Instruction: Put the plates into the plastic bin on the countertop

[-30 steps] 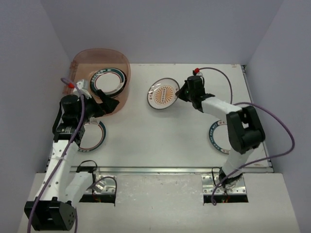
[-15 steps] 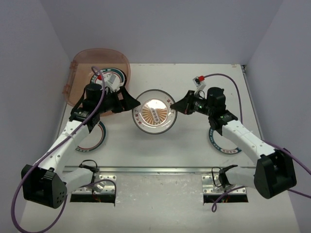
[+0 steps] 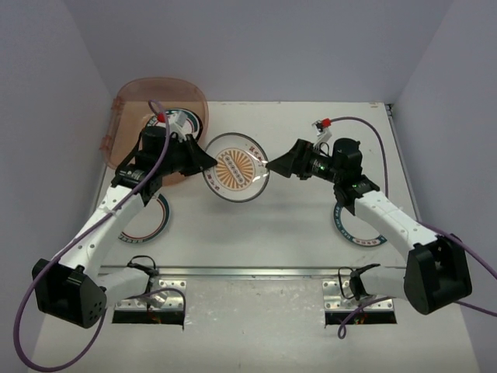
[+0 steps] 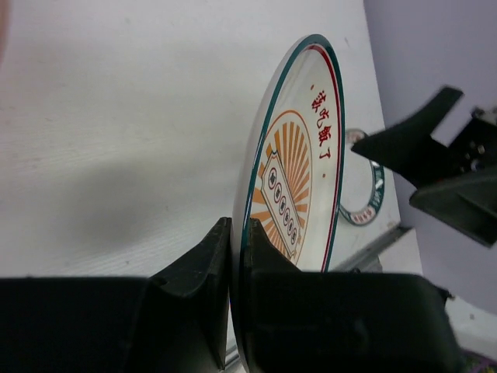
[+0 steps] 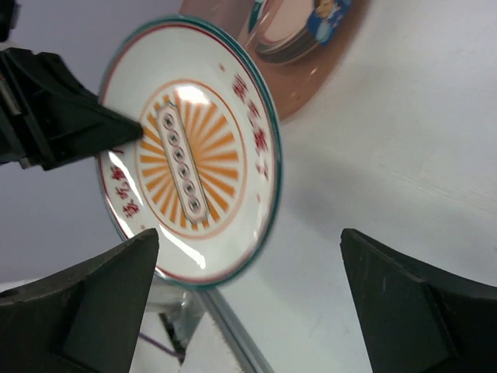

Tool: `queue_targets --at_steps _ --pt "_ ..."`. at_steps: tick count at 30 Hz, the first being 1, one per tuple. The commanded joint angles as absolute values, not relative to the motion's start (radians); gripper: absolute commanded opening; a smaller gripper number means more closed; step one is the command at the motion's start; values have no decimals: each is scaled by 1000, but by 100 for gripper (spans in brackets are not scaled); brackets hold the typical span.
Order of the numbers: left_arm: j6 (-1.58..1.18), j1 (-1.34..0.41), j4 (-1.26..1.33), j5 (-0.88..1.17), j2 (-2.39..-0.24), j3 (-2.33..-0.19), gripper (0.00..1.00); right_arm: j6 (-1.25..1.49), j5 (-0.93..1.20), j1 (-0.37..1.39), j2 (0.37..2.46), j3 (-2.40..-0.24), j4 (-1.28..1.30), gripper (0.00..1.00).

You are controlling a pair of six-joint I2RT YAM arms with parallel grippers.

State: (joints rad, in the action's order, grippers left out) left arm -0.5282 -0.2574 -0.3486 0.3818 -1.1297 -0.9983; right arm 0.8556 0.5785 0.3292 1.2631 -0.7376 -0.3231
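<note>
One orange sunburst plate [image 3: 237,167] hangs tilted above mid-table, rim pinched in the left gripper [image 3: 208,160]. Right gripper [image 3: 273,165] gapes wide, empty, just right of it. Likely a handover, since the plastic bin [image 3: 128,101] sits far left.

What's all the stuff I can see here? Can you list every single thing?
plastic bin: 1, see-through pinkish-brown, far left corner of the countertop
bin plate: 1, white with dark rim, inside the bin
sunburst plate: 1, white with orange rays, held off the table in the middle
left plate: 1, white with teal rim, flat, partly under the left arm
right plate: 1, white with teal rim, flat, partly under the right arm
countertop: 1, white
metal rail: 1, silver, near edge
left gripper: 1, black, pinching the sunburst plate's rim
right gripper: 1, black, open, beside that plate's other edge
</note>
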Motion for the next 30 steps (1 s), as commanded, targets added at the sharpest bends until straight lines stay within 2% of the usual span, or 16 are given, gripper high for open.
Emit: queue_targets --at_steps 1,4,6,9,13,18,19,22,24,30 --pt "-601 -131 -360 178 -1128 -1141 0 735 343 302 1171 -750 -141 99" --pt "-643 90 -364 160 -1154 -1206 0 686 188 286 1077 -702 -59 99" --pt "-662 174 -365 119 -1211 -1258 0 663 108 282 1026 -667 -24 99" --pt "-667 203 -380 11 -1359 -1364 0 648 42 282 947 -598 -9 99" --pt "-692 222 -366 69 -1607 -1489 0 660 57 281 898 -559 -3 99" --pt "-710 222 -401 108 -1873 -1720 0 694 184 281 866 -537 -28 99" --pt "-709 222 -414 108 -1914 -1743 4 694 189 281 861 -533 -26 99" --pt "-691 220 -424 115 -1957 -1784 28 692 197 281 844 -513 -49 99" --pt "-690 218 -426 118 -1962 -1784 52 690 219 281 849 -514 -56 99" --pt "-631 187 -447 97 -1973 -1787 99 681 221 281 897 -541 -27 99"
